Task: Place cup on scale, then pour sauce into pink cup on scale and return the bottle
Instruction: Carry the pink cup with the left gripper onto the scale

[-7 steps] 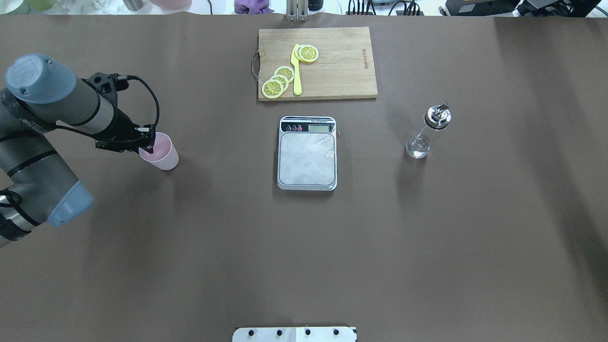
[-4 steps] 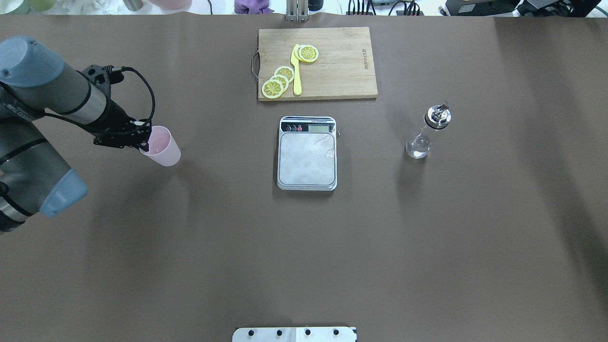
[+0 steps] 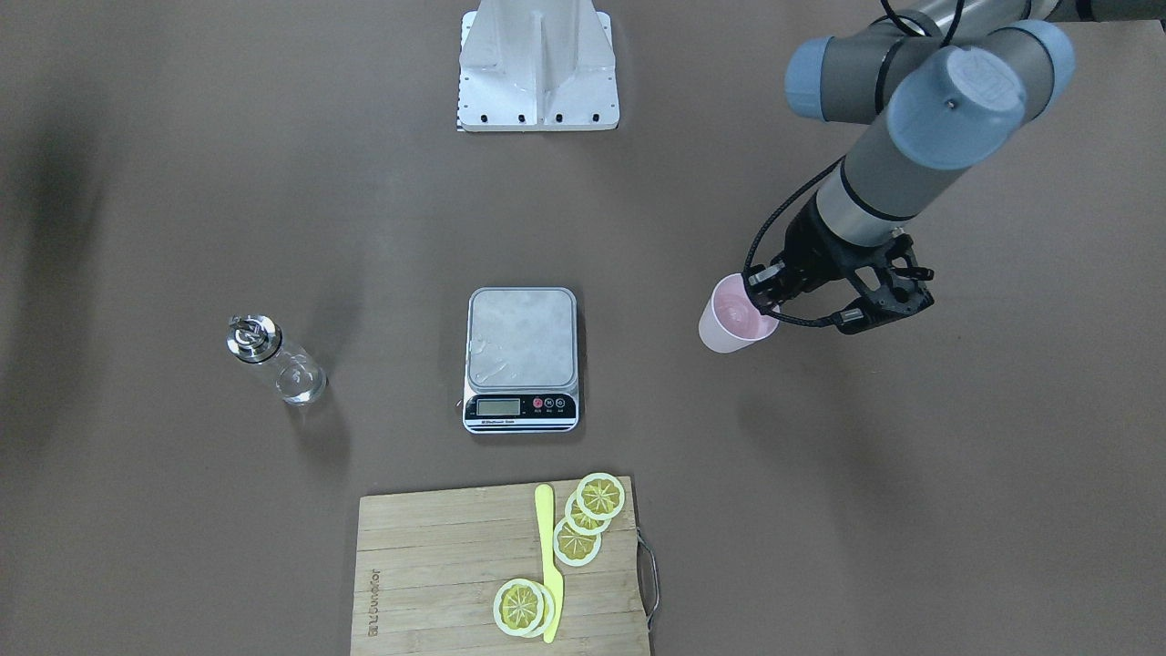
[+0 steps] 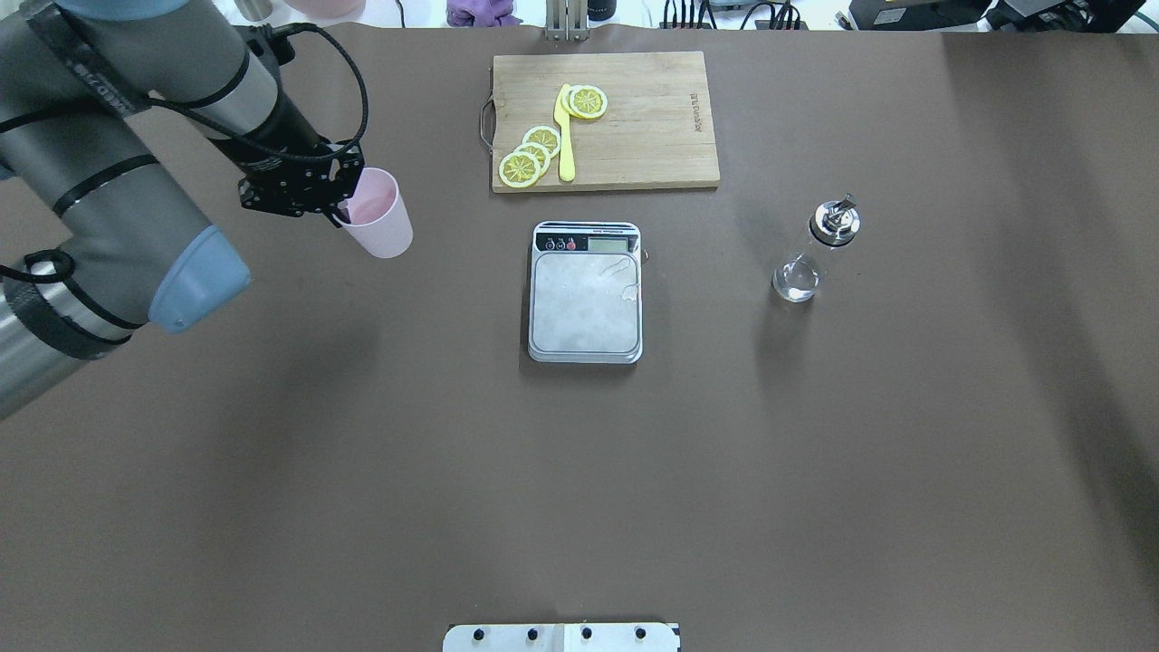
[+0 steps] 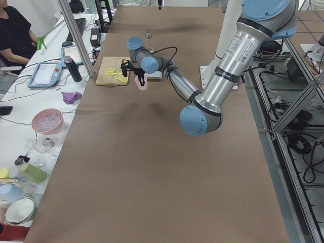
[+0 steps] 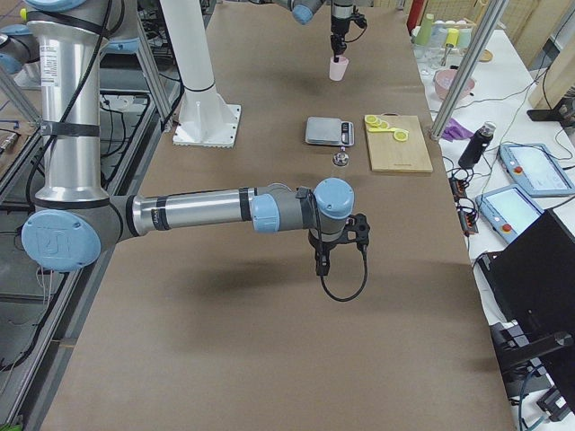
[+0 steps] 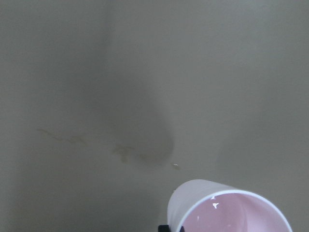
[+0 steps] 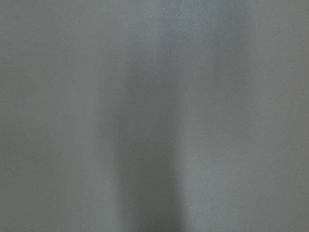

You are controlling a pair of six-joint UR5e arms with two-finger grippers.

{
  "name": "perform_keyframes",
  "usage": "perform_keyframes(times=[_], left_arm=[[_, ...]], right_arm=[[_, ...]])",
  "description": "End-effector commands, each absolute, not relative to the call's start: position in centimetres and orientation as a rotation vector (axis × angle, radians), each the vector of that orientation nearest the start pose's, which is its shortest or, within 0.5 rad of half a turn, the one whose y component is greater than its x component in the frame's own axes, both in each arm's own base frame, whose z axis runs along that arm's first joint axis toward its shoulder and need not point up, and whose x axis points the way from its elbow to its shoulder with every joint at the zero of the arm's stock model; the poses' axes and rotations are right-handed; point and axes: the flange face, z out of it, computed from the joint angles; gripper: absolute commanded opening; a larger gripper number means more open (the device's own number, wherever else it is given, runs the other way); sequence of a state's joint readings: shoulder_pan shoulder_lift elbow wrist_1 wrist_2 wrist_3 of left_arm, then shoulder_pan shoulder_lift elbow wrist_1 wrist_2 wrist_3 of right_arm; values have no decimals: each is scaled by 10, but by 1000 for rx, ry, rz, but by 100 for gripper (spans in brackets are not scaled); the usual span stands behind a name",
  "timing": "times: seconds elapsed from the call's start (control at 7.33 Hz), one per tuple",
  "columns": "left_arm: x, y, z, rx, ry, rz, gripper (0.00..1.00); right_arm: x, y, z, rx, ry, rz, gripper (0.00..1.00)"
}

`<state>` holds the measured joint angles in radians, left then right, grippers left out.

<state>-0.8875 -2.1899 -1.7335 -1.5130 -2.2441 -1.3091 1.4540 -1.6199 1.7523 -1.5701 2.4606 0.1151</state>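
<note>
So the left gripper [image 4: 344, 211] is pinching the cup [image 4: 380, 225] by its rim, and the cup looks to hang upright, clear of the table. In the overhead view the scale [image 4: 586, 303] sits between 3 and 4 o'clock from the cup, well apart, with its platform bare. The bottle [image 4: 809, 258] stands at 3 o'clock of the scale. The right gripper [image 6: 321, 262] is parked far off, and I can't tell how its jaws stand.

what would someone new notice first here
The left gripper pinching the rim of the pink cup, lifted in the air to the robot's left of the empty scale. Next, the bright lemon slices and yellow knife on the cutting board beyond the scale, and the glass bottle standing at the right.
</note>
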Motion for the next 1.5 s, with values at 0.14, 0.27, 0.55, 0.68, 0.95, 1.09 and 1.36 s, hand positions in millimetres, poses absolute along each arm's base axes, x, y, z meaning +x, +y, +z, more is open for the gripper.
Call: perform_keyframes(times=[0.14,0.27,0.55,0.68,0.95,1.09,1.36], left_arm=[[436,-512,126,-218,970,-471,0],[478,-515,101,-227,948,-510,0],[540,-523,90,-205,922,-528,0],[552,-526,103,-206,916,-525,0],[562,-519,113,-202,903,-510,0],[564,-518,118,-204,895,-507,0],[568,-513,126,-202,897,-499,0]], right_arm=[[-1,-478,582,20,-914,-63,100],[-2,-479,581,22,-915,-66,100],[-1,-480,578,27,-916,-66,100],[-1,-481,578,28,-916,-67,100],[-2,-481,578,27,-917,-67,100],[-2,-481,577,28,-918,-68,100],[-1,-480,575,32,-918,-68,100]])
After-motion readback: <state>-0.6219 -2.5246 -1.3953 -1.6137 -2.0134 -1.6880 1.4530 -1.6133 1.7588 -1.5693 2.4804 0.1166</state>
